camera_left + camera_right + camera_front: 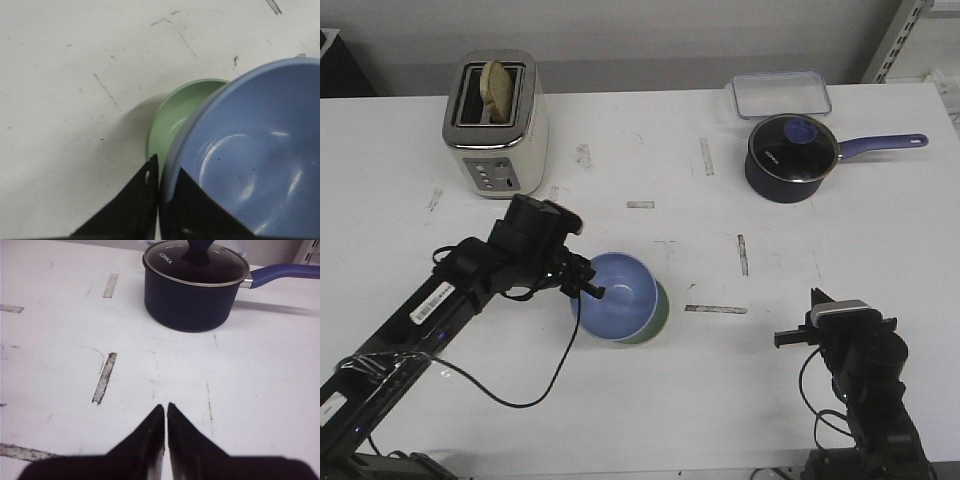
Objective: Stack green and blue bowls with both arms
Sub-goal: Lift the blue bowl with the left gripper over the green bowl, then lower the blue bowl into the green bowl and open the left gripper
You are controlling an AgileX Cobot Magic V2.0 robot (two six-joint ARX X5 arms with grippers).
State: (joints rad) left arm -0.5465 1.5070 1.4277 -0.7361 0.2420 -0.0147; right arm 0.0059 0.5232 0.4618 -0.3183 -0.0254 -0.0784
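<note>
White table point(650, 420) seen from the robot's front cam. Near the centre, the blue bowl point(615, 295) is held tilted above the green bowl point(658, 318), w/ only a crescent of green showing at the blue bowl's right and lower edge. The left arm is reaching in from the lower left, and the left gripper point(588, 289) is pinching the blue bowl's left rim. In the left wrist cam, the left gripper point(161, 176) is clamping that rim between its two black fingers point(142, 197), one outside and one inside the bowl; the blue bowl point(250, 155) is filling the frame's right side, w/ the green bowl point(172, 120) peeking out beneath and beside it.

The right arm is sitting at the lower right, well apart from both bowls. Right gripper point(812, 293) is holding nothing; in the right wrist cam, the right gripper point(166, 410) is showing its tips pressed together, pointing over bare table toward a dark saucepan point(192, 287) w/ a glass lid and purple-blue handle.

At the back left, a cream toaster point(498, 125) is holding a bread slice. At the back right, a clear container point(782, 95) is lying just behind the saucepan point(790, 160).
</note>
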